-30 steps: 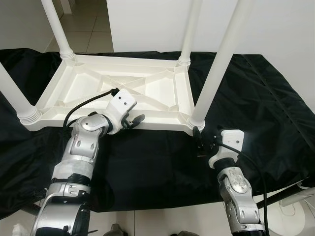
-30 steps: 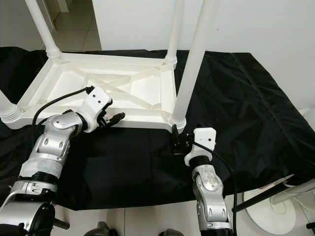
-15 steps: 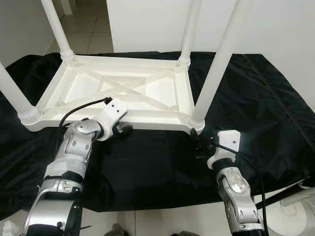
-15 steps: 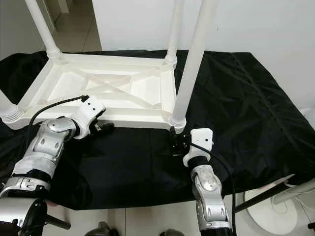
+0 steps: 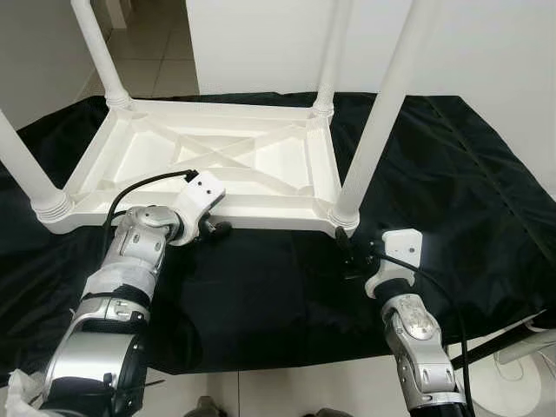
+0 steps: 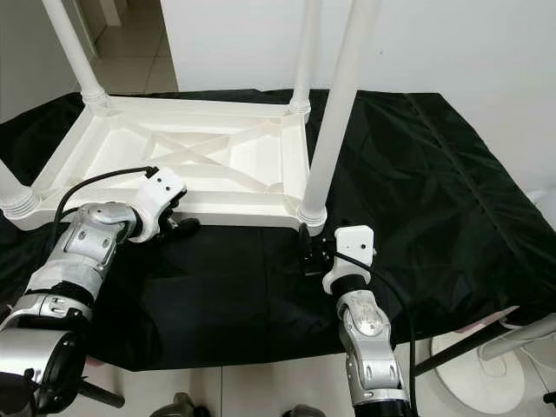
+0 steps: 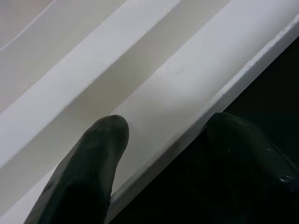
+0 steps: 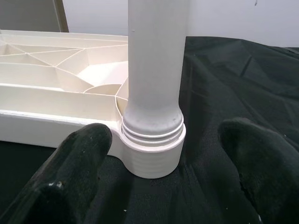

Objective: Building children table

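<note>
The upturned white plastic table top (image 5: 217, 165) looked smooth and faintly satin, its moulded ribs catching soft light. The round white plastic legs (image 5: 382, 104) had the same even sheen, and the near right one (image 8: 154, 70) ended in a ridged, threaded collar at its socket. The black cloth (image 5: 452, 174) under everything was thin and slightly shiny, creased into folds like a synthetic sheet. The arms were of brushed silver metal with white plastic wrist housings. The left gripper (image 7: 163, 154) and right gripper (image 8: 163, 163) had black fingers (image 8: 79, 172) with a dull, rubbery, finely speckled surface. The floor tiles (image 5: 152, 52) were pale and glossy.
</note>
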### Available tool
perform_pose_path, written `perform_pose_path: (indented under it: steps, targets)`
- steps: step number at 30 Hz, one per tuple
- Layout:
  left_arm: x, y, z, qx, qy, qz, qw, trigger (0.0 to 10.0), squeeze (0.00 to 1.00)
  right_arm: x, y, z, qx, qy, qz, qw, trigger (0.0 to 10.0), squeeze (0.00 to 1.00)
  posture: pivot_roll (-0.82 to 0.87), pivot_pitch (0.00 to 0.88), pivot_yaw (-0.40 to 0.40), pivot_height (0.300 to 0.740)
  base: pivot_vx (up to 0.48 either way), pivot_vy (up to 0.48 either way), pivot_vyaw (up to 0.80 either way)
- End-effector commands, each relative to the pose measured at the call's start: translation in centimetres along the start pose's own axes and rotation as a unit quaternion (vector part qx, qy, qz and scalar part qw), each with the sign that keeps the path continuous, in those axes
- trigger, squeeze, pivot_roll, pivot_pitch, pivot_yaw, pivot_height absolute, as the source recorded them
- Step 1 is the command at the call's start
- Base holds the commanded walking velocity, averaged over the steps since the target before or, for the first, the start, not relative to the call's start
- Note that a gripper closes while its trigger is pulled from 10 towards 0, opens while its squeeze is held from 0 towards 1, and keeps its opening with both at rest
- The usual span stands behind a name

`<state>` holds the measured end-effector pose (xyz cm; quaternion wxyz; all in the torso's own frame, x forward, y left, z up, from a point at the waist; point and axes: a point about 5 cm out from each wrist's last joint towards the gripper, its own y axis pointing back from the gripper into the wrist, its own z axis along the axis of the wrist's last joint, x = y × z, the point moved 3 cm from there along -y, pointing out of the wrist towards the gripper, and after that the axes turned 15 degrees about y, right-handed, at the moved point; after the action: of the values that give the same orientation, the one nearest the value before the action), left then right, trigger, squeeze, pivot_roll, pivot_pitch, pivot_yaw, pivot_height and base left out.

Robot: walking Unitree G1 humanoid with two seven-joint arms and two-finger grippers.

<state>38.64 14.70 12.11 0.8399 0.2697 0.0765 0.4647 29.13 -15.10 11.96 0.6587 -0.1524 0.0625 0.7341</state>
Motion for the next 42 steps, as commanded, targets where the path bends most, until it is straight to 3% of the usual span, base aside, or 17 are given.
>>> perform_pose_path:
  steps: [1,11,12,16,17,19,20,21,23,28,31,32,42]
  targets:
    - [2.4,0.2,-0.7,-0.015,0.002,0.157,0.987,10.0,0.0,0.1,-0.2,0.1,-0.005,0.002,0.0,1.0,10.0,0.0,-0.1,0.0,0.032,0.74,0.0,0.0,0.0]
    - [1.6,-0.1,-0.8,-0.014,0.001,0.135,0.991,10.0,0.0,0.2,-0.3,0.0,-0.004,0.001,0.001,1.0,10.0,0.0,-0.09,0.0,0.032,0.74,0.0,0.0,0.0]
    - [1.4,-0.1,-0.9,-0.014,0.0,0.131,0.991,9.3,0.0,0.2,-0.3,0.0,-0.004,0.001,0.001,1.0,10.0,0.0,-0.09,0.0,0.032,0.74,0.0,0.0,0.0]
    - [1.1,-0.2,-0.8,-0.016,0.0,0.125,0.992,8.3,0.0,0.2,-0.3,0.0,-0.004,0.002,0.0,1.0,10.0,0.0,-0.09,0.0,0.031,0.74,0.0,0.0,0.0]
    - [1.0,-0.2,-0.8,-0.018,0.0,0.123,0.992,7.0,0.0,0.2,-0.4,0.0,-0.005,0.002,0.0,1.0,10.0,0.0,-0.09,0.0,0.031,0.74,0.0,0.0,0.0]
    - [0.7,-0.3,-0.8,-0.019,0.001,0.118,0.993,7.0,0.0,0.2,-0.4,0.0,-0.005,0.002,0.0,1.0,10.0,0.0,-0.09,0.0,0.031,0.74,0.0,0.0,0.0]
    - [0.2,-0.4,-0.7,-0.021,-0.001,0.11,0.994,4.9,0.0,0.2,-0.4,0.0,-0.005,0.003,0.001,1.0,10.0,0.0,-0.09,0.0,0.029,0.74,0.0,0.0,0.0]
    - [0.2,-0.4,-0.7,-0.021,-0.001,0.11,0.994,4.9,0.0,0.2,-0.4,0.0,-0.005,0.003,0.001,1.0,10.0,0.0,-0.09,0.0,0.029,0.74,0.0,0.0,0.0]
    - [-1.3,-0.7,-0.7,-0.024,-0.005,0.091,0.996,4.2,0.0,0.3,-0.5,0.0,-0.006,0.007,0.004,1.0,10.0,0.0,-0.08,0.0,0.027,0.74,0.0,0.0,0.0]
    - [-2.4,-1.0,-0.6,-0.027,-0.008,0.078,0.997,3.8,0.0,0.2,-0.6,0.1,-0.007,0.008,0.005,1.0,10.0,0.0,-0.08,0.0,0.025,0.74,0.0,0.0,0.0]
    - [-3.5,-1.1,-0.5,-0.03,-0.012,0.066,0.997,3.8,0.0,0.2,-0.7,0.1,-0.007,0.008,0.005,1.0,10.0,0.0,-0.08,0.0,0.024,0.74,0.0,0.0,0.0]
    - [-4.6,-1.3,-0.4,-0.033,-0.017,0.053,0.998,3.7,0.0,0.3,-0.8,0.2,-0.008,0.008,0.007,1.0,10.0,0.0,-0.08,0.0,0.022,0.74,0.0,0.0,0.0]
    - [-7.2,-1.5,0.1,-0.042,-0.023,0.022,0.999,3.2,0.0,0.5,-1.0,0.2,-0.01,0.008,0.008,1.0,10.0,0.0,-0.08,0.0,0.027,0.74,0.0,0.0,0.0]
